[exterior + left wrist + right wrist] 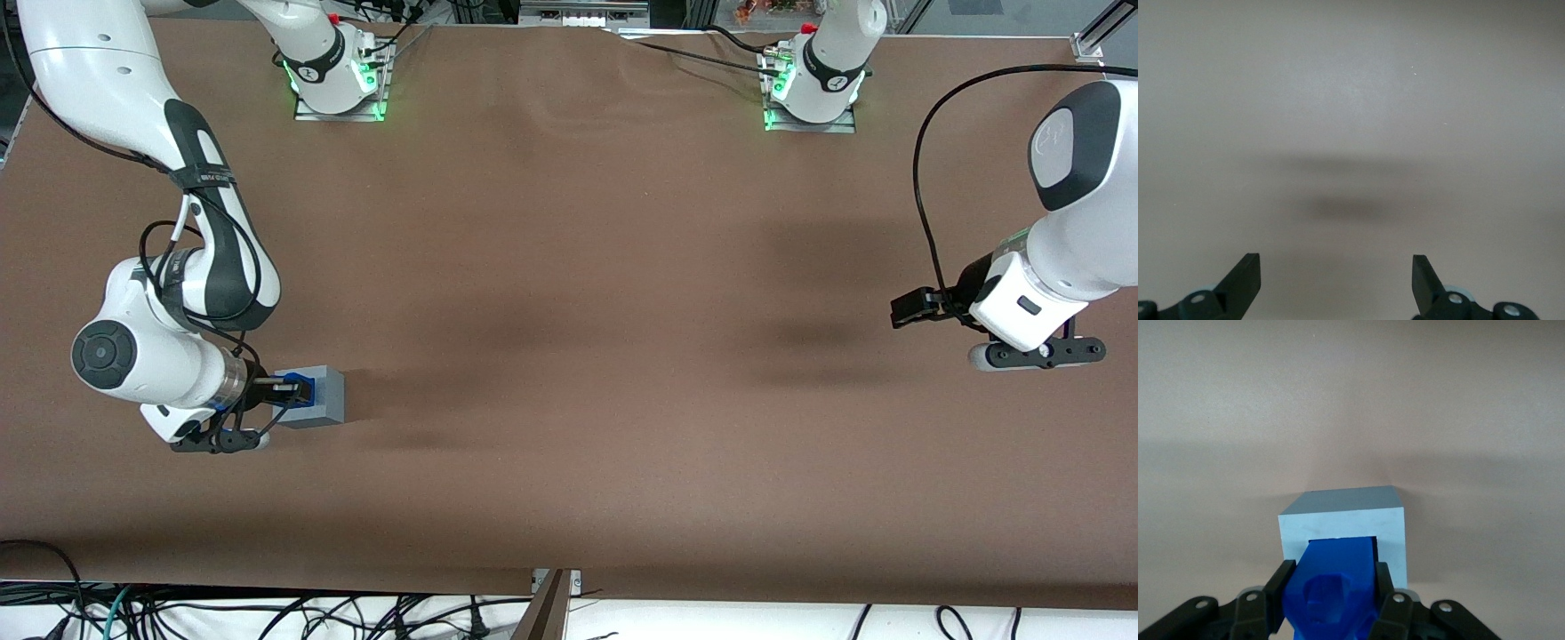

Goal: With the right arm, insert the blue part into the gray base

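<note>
1. A brown table cover (569, 267), faintly creased.
2. Two green-lit mounting plates (338, 110) along the edge farthest from the front camera.
3. Tangled cables (222, 613) below the near edge.
4. A metal bracket (556, 580) at mid near edge.
5. The gripper (283, 388) is near the working arm's end.

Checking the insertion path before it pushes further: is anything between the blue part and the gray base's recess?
Nothing visible. The gripper holds the blue part with its tip at the recess of the gray base, on bare table.

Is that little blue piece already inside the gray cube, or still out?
Partly in. The gripper is shut on the blue part, whose leading end sits in the gray base's recess while the rest sticks out.
</note>
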Robot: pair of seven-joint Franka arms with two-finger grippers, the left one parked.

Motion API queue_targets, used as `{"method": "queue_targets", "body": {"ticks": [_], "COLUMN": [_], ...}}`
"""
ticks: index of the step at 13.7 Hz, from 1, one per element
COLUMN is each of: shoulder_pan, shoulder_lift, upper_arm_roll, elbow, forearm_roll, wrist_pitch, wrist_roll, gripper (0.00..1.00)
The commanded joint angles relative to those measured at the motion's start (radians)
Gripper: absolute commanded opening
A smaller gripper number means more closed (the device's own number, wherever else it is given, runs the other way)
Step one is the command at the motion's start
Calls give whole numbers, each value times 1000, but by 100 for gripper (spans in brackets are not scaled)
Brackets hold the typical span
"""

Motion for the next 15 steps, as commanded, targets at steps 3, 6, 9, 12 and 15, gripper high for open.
{"method": "queue_targets", "body": {"ticks": [3,6,9,12,15], "shoulder_pan": [-2,-2,-2,-2,-2], "shoulder_lift": [-12,-24,-87,-228,-372], "upper_arm_roll": [6,9,11,17,32], "elbow": [-28,-19,-19,-19,-25], "forearm_roll": [3,0,2,3,10], "wrist_pitch": [26,16,-59,-209,-380], "wrist_roll": [9,-1,-4,7,4], "gripper": [98,99,99,99,99]}}
